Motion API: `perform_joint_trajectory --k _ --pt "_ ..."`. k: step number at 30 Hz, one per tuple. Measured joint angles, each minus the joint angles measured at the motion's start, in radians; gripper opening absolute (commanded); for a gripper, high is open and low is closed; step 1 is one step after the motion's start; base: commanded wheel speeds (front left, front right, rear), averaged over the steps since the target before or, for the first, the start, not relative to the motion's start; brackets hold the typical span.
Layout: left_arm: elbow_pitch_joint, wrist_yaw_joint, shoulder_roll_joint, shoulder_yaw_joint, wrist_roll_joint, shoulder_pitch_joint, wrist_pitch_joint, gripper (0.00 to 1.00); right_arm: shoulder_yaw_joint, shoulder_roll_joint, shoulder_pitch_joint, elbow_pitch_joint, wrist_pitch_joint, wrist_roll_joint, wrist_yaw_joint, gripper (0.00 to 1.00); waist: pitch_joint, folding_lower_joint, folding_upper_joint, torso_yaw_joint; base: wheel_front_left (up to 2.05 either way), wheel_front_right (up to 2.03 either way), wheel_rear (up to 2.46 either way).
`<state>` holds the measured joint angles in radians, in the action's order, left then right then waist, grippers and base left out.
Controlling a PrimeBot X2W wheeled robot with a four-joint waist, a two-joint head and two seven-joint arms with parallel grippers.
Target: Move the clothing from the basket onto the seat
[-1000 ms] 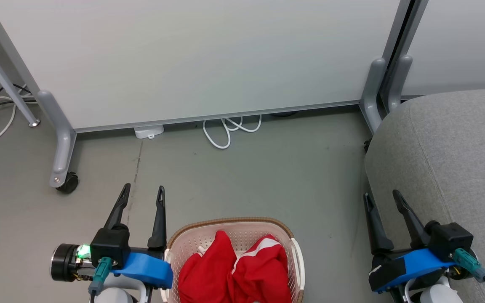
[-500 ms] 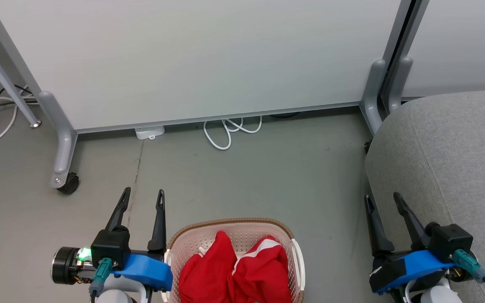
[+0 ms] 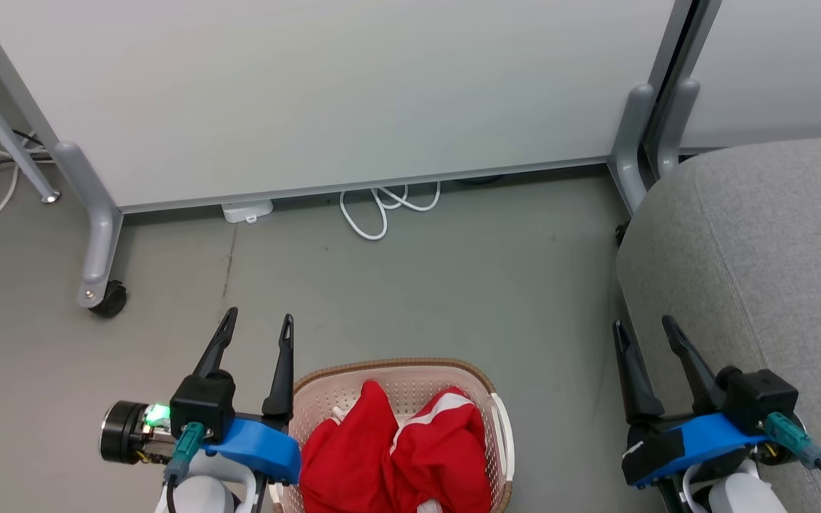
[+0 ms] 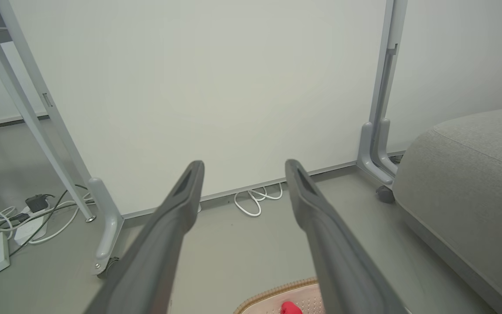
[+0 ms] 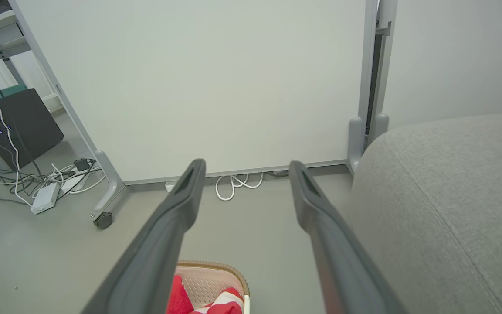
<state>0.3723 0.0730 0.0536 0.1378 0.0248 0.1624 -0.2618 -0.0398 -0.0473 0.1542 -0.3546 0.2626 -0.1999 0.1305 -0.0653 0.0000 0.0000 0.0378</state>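
Clothing [image 3: 382, 456] in basket [image 3: 417, 385] btwn L gripper [image 3: 259, 315] & R gripper [image 3: 643, 322], fingers [image 3: 283, 370] spread.

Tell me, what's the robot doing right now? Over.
Left gripper open, empty, beside basket. Right gripper open, empty, beside seat. Red clothing in basket, untouched. Nothing blocks the path.

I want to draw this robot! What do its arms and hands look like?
The left gripper and right gripper each have two long, pointy dark grey fingers on a black block with a bright blue plastic bracket and a teal cable plug. The left one shows a small green light; the right wears black tape.
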Motion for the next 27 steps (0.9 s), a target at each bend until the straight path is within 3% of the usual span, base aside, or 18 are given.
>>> perform_joint_trajectory --k 11,27 --pt "0.171 0.031 0.039 0.035 -0.018 0.152 -0.001 1.00 -0.009 0.000 0.079 0.018 0.000 0.000 0.000 1.00 -0.117 0.0000 0.0000 -0.037 0.00 0.00 0.00" --pt "0.534 0.052 0.098 0.189 -0.060 0.456 -0.001 1.00 -0.019 -0.001 0.248 0.061 0.001 -0.005 0.000 1.00 -0.424 0.0002 0.0000 -0.117 0.00 0.00 0.00"
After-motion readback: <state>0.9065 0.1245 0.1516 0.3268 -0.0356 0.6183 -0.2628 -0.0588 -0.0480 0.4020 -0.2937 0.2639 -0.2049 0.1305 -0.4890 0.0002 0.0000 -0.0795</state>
